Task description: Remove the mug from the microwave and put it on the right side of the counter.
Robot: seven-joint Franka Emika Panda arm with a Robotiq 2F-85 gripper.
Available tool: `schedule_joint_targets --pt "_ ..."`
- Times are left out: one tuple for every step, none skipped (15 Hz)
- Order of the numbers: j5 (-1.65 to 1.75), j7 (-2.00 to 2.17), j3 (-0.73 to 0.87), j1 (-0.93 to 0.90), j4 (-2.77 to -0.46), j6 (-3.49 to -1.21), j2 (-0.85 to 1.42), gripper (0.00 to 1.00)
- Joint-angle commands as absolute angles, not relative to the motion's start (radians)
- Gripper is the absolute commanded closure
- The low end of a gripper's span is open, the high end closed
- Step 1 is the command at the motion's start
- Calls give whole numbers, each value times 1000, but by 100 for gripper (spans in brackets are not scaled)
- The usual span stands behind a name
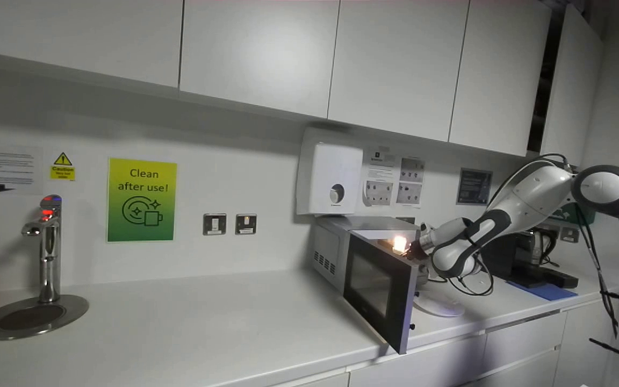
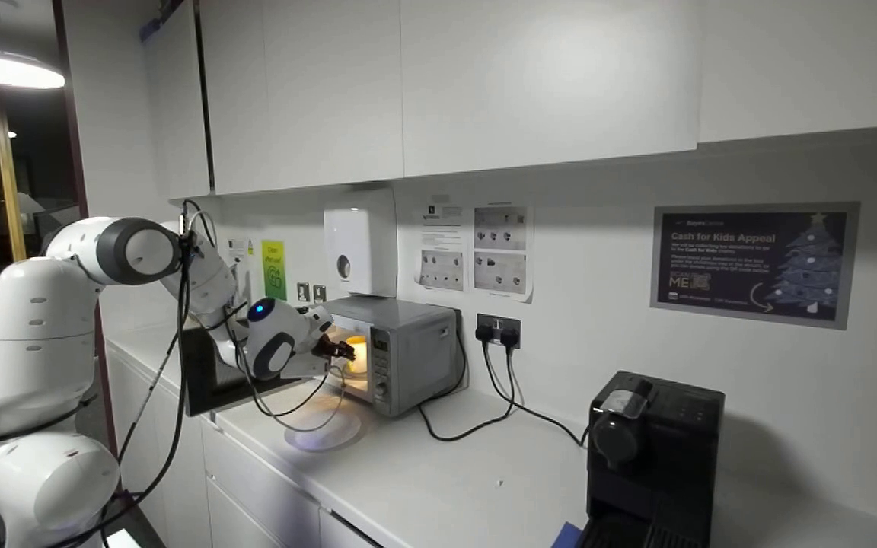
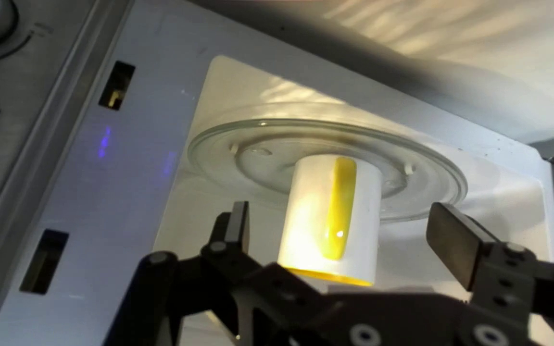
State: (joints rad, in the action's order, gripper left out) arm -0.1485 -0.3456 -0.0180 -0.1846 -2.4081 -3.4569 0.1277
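The fingers [image 3: 455, 238] of the gripper [image 3: 343, 226] are spread wide and have hold of nothing; in the wrist view a gap shows on either side between their pads and the mug [image 3: 311, 216]. The mug is white, with a yellow handle [image 3: 342, 206] turned toward the gripper and a yellow rim. It appears between the two fingers, but whether the tips reach level with it or stop short I cannot tell. The wrist view comes out upside down: the mug stands upright on the glass turntable [image 3: 238, 139], inside the lit microwave [image 2: 423, 354].

In an exterior view the gripper is at the microwave's mouth, the control panel [image 2: 380, 373] just beyond the fingertips. The door [image 1: 376, 285] is swung out on the opposite side of the fingers from that panel. Below the fingers runs the white counter [image 2: 515, 487]. Higher than the fingers, on the wall, is the paper towel dispenser [image 1: 333, 177]. The black coffee machine [image 2: 655, 449] stands well apart from them, on the panel's side.
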Motion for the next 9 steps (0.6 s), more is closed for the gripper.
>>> schedule_joint_targets --pt "-75 -293 -44 -142 -2321 -3457 170 0" --pt "-36 -260 -33 -146 -2306 -3455 179 0" --pt "-19 -242 -39 -145 -2293 -3454 191 0" --pt "-3 -221 -43 -144 -2284 -3454 202 0" --pt "9 -202 -48 -145 -2278 -3452 212 0" --pt "20 -190 -49 -144 -2272 -3452 222 0" --pt "26 -181 -51 -143 -2266 -3452 231 0" --pt "32 -175 -51 -143 -2261 -3452 238 0" --pt "36 -170 -50 -142 -2253 -3452 244 0"
